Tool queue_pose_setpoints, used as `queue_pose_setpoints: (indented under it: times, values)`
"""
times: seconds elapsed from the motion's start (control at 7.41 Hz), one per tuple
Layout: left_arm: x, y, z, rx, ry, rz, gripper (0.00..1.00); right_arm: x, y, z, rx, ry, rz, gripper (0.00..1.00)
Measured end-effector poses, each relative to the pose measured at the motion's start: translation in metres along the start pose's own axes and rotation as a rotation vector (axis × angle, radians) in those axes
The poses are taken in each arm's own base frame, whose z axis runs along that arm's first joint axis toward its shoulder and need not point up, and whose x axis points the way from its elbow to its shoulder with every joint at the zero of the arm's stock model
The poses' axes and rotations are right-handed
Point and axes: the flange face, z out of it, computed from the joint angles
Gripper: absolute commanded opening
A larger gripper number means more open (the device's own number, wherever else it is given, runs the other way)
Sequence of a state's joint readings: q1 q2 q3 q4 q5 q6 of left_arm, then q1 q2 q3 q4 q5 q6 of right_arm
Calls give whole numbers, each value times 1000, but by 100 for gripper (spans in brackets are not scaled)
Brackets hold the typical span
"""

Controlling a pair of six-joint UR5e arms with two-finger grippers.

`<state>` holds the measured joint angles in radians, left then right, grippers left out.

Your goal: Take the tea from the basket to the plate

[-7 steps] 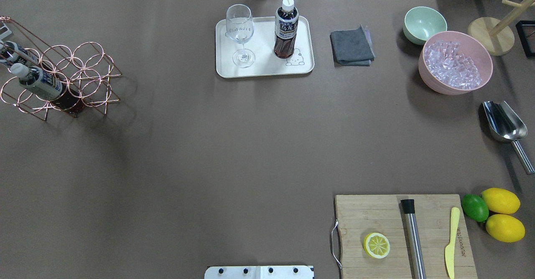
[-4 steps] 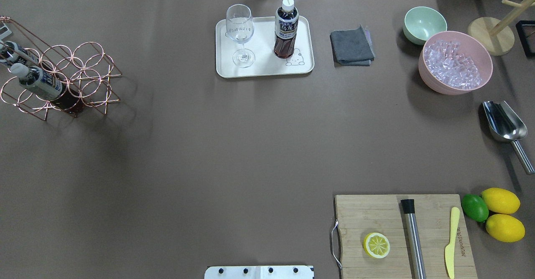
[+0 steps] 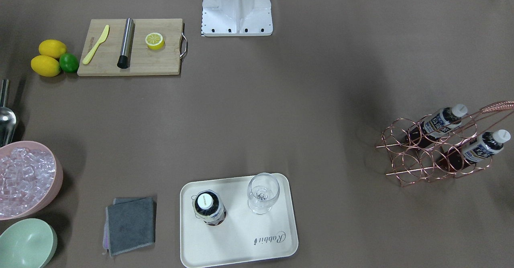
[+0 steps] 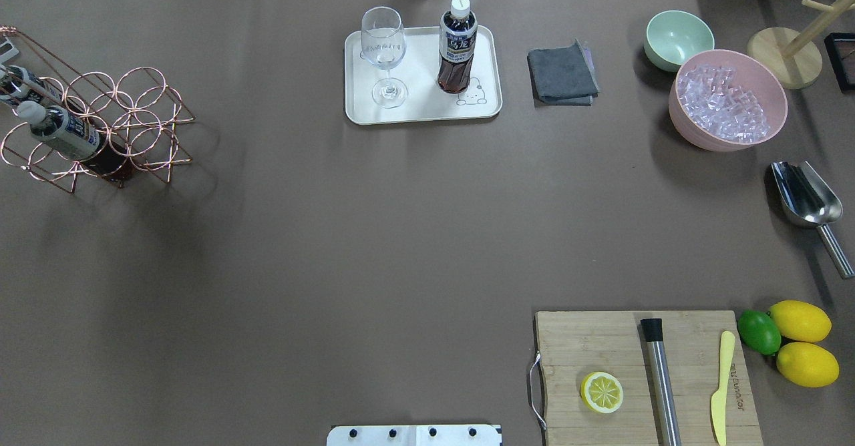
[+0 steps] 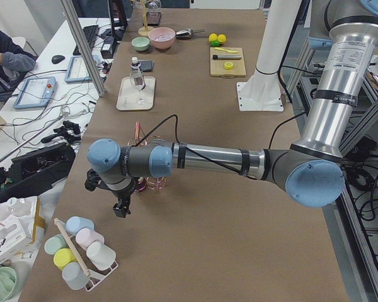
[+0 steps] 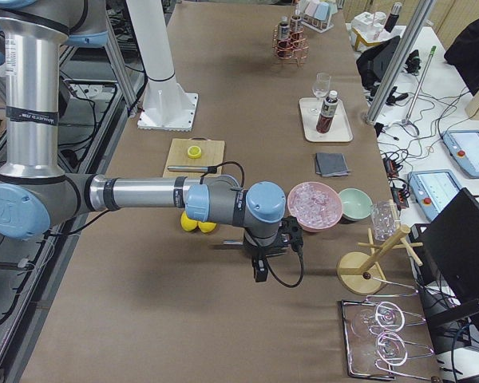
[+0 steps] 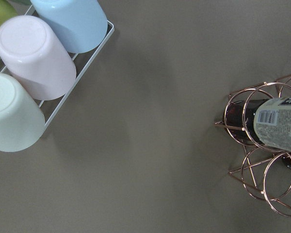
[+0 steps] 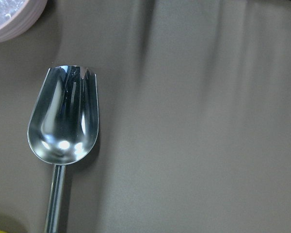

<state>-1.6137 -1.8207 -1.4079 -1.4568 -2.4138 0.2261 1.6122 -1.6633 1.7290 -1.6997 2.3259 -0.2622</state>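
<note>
One tea bottle [image 4: 457, 45] stands upright on the cream plate [image 4: 427, 102], also seen from the front [image 3: 209, 208] on the plate [image 3: 241, 240]. Two more tea bottles [image 4: 63, 132] [image 4: 20, 84] lie in the copper wire basket [image 4: 150, 122] at the table's left end. The left wrist view shows one bottle [image 7: 281, 128] in the basket [image 7: 262, 184]. My left gripper [image 5: 122, 206] hangs beside the basket toward the table's end. My right gripper [image 6: 260, 267] hangs over the metal scoop [image 8: 63, 116]. I cannot tell whether either is open or shut.
A wine glass [image 4: 384, 55] stands on the plate beside the bottle. A grey cloth [image 4: 562, 73], mint bowl [image 4: 678, 39], pink bowl of ice [image 4: 728, 99] and cutting board [image 4: 601, 339] are on the right. A rack of cups [image 7: 34, 73] is past the basket.
Nothing on the table has moved. A faint shadow on the left of the table has drifted toward the left edge.
</note>
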Motion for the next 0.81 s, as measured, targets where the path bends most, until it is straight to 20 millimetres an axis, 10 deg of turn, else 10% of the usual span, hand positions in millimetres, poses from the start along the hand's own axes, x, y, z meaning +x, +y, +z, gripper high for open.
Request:
queue_pose_setpoints:
  times: [0.81]
  values:
    - [-10,30,12,-7,-32,0,97,0,-1,-2,3,5,-1,100]
